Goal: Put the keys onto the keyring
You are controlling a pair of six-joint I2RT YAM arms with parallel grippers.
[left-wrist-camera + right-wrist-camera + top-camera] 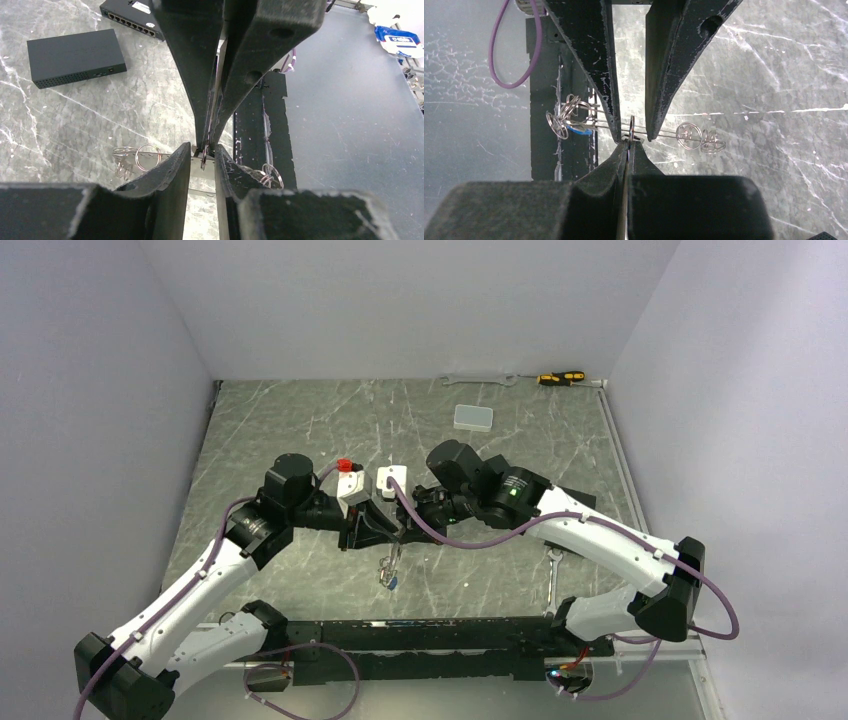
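Note:
My two grippers meet tip to tip above the middle of the table. The right gripper (629, 144) is shut on a small metal ring (631, 126) that stands edge-on. The thin pale wire of the keyring (666, 135) runs across right behind that ring. The left gripper (203, 152) is open, one finger on each side of the ring and of the right gripper's tips. Small split rings (688, 134) hang on the wire at one end. A bunch of rings with a blue tag (578, 131) hangs at the other, seen from above as a dangling cluster (389, 571). The keys' blades are not clear.
A silver spanner (552, 577) lies near the right arm. A white box (472, 418), another spanner (480, 379) and a screwdriver (560, 378) lie at the back. Two black boxes (75, 57) sit on the table, partly hidden under the right arm.

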